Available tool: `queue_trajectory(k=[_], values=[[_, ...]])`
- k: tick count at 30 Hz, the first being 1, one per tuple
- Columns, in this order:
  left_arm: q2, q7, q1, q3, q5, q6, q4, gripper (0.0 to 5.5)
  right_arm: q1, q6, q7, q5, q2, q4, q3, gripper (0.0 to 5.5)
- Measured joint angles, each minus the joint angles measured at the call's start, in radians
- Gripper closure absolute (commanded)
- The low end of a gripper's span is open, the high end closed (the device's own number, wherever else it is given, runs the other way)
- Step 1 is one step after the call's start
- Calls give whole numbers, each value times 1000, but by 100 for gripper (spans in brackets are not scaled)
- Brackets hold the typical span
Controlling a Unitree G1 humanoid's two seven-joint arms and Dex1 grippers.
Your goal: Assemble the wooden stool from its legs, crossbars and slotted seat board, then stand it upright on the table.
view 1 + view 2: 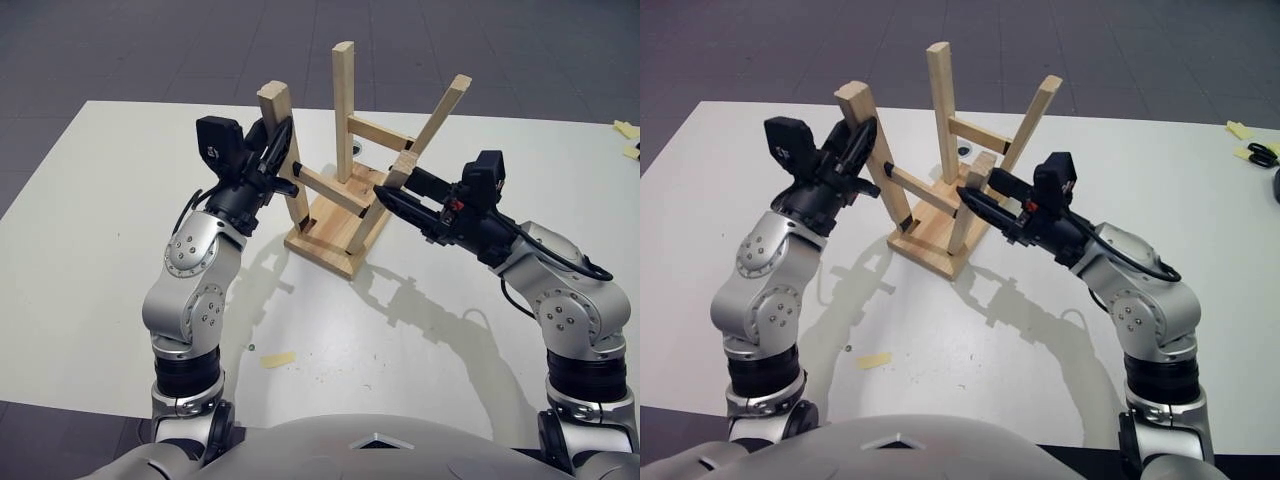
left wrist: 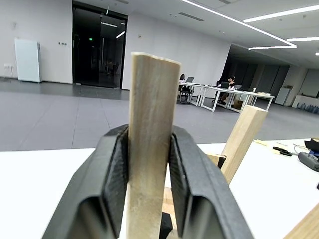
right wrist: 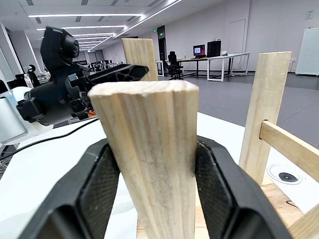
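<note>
The wooden stool (image 1: 340,200) sits upside down on the white table (image 1: 110,210), its slotted seat board (image 1: 322,247) flat on the surface and four legs pointing up, directly between the two grippers. The left gripper (image 1: 283,150) is clamped on the near-left leg (image 1: 277,105), pads pressed to opposite faces partway up, with the leg's cut end rising above the fingers (image 2: 112,174). The right gripper (image 1: 392,200) is closed on the near-right leg (image 1: 368,228) just under its top, and the end grain stands slightly proud of its fingers (image 3: 102,191). A crossbar (image 1: 335,190) runs from one held leg to the other, spanning the gap between the grippers. Beyond them stand the rear leg (image 1: 344,90) and the splayed far-right leg (image 1: 445,105), joined by a second crossbar (image 1: 380,132). A scrap of tape (image 1: 278,358) lies on the table well back from the left gripper, toward the robot.
</note>
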Motion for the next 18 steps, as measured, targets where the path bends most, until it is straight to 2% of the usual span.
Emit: queue_trajectory(k=[6,18], values=[[-26,-4,-2,32,-58,-27,51,448,-4,-1,0,-3,0,5,-2,332],[-19,-31,-13,19,-55,-100,110,448,-7,3,-4,-5,2,5,-2,332]])
